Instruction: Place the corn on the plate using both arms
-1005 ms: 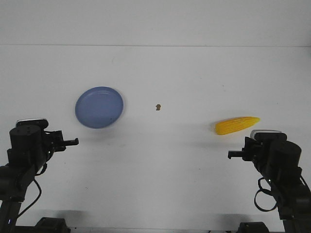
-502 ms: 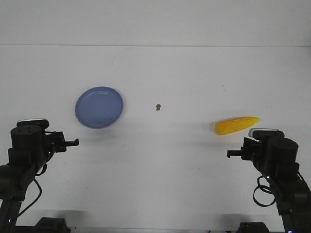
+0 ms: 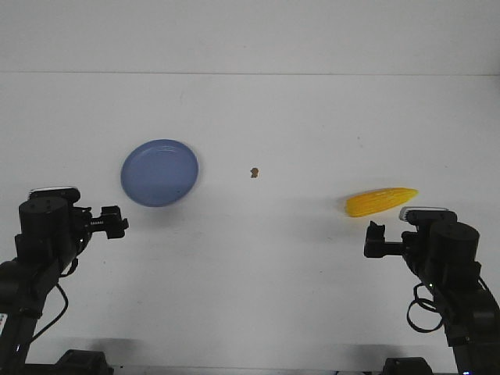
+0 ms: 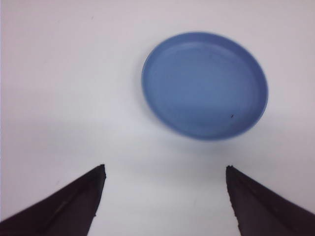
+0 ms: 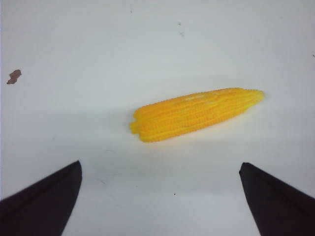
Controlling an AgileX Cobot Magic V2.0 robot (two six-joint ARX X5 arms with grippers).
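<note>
The yellow corn (image 3: 380, 201) lies on the white table at the right, its point to the right; it also shows in the right wrist view (image 5: 196, 114). The round blue plate (image 3: 159, 173) lies at the left, empty, and shows in the left wrist view (image 4: 204, 83). My left gripper (image 3: 114, 222) is open and empty, near and left of the plate (image 4: 165, 169). My right gripper (image 3: 373, 238) is open and empty, just near of the corn. Neither gripper touches anything.
A tiny brown speck (image 3: 254, 173) lies on the table between plate and corn, also in the right wrist view (image 5: 14, 76). The table's back edge meets a white wall (image 3: 250, 35).
Both grippers have opened wide. The left gripper has otherwise stayed in place. The corn and plate have not moved.
</note>
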